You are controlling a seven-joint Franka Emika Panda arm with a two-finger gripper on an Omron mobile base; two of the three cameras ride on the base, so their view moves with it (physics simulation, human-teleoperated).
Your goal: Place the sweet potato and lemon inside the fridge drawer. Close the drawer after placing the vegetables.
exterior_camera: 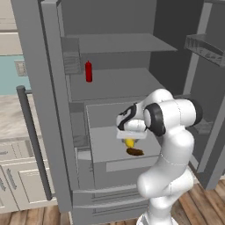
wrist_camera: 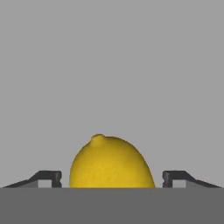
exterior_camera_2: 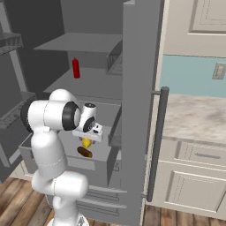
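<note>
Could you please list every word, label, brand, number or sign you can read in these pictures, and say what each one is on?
None: no readable text shows in these views.
The red bottle on the fridge shelf has no legible label.
The lemon, the sweet potato and the fridge drawer are plain, without marks.
The wall plate above the counter carries no writing.

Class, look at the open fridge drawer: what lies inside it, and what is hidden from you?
Inside the fridge drawer lie the sweet potato and, beside it, the lemon, just under the gripper, whose jaws are open. The arm covers the drawer's right part in the left base view.
</note>
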